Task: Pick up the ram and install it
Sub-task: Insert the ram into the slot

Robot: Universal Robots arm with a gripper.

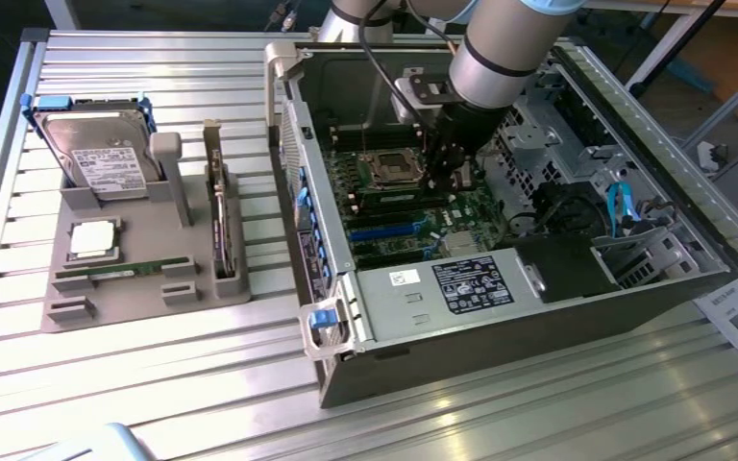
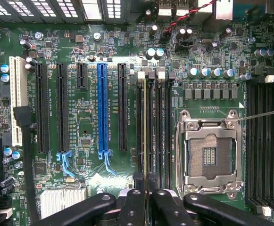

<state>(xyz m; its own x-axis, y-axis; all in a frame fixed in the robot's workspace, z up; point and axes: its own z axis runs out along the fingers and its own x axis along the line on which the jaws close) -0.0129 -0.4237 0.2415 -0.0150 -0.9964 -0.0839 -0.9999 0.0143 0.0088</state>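
The ram (image 2: 145,132) is seen edge-on as a thin pale green strip running along the black memory slots (image 2: 159,127) of the motherboard, next to the empty processor socket (image 2: 208,157). My gripper (image 2: 146,192) is shut on its near end, with the black fingers (image 2: 132,207) pressed against both faces. I cannot tell whether the stick is seated in its slot or just above it. In the exterior view my gripper (image 1: 453,181) reaches down into the open computer case (image 1: 498,288), right beside the processor socket (image 1: 388,165).
A grey fixture (image 1: 138,298) on the exterior view's left holds a hard drive (image 1: 97,154), a square silver processor (image 1: 93,238), another green stick (image 1: 126,272) and an upright dark card (image 1: 222,230). Case walls, a drive cage (image 1: 638,250) and cables surround the arm.
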